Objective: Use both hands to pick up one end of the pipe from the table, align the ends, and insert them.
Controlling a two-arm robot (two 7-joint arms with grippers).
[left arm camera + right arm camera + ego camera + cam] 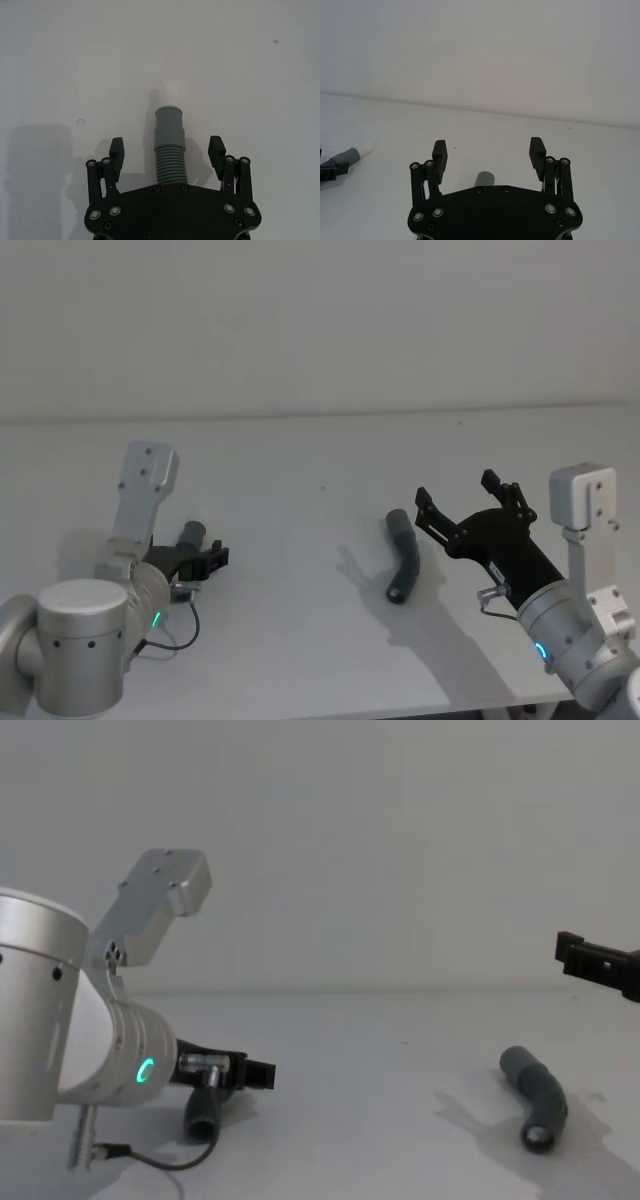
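Straddling a pipe piece point(169, 142), the left hand point(167, 146) gapes.

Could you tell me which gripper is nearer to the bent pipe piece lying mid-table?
Right. The right gripper hovers open above the bent pipe piece; the left gripper sits far off, open around the other pipe piece.

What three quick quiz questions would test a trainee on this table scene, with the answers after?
1. True or false: the left hand is shut on the ribbed tube.
2. Where is the bent tube? A: lying on the table. B: in the right hand. C: leaning on the wall.
3. Fill in: the ribbed tube's tip is ___.
Key: 1 false, it stands open around it. 2 A; the right hand is open, raised near it. 3 grey.
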